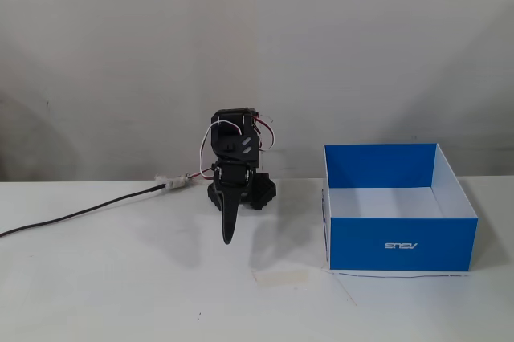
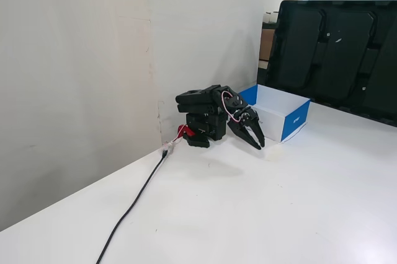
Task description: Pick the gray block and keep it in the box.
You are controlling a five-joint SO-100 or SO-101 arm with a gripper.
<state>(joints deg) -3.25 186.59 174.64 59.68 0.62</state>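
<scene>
Gripper (image 2: 260,144) is hanging closed and empty just beside the box (image 1: 399,243). No gray block is showing, so the arm should be searching for it before reaching.

The black five-joint arm (image 1: 237,167) is seen folded low over its base, with white and red wires looped at the wrist. The black two-finger gripper (image 2: 258,144) is pointed forward and down, tips held just above the tabletop. The jaws are seen closed together to a narrow point, and nothing is held between them.
</scene>
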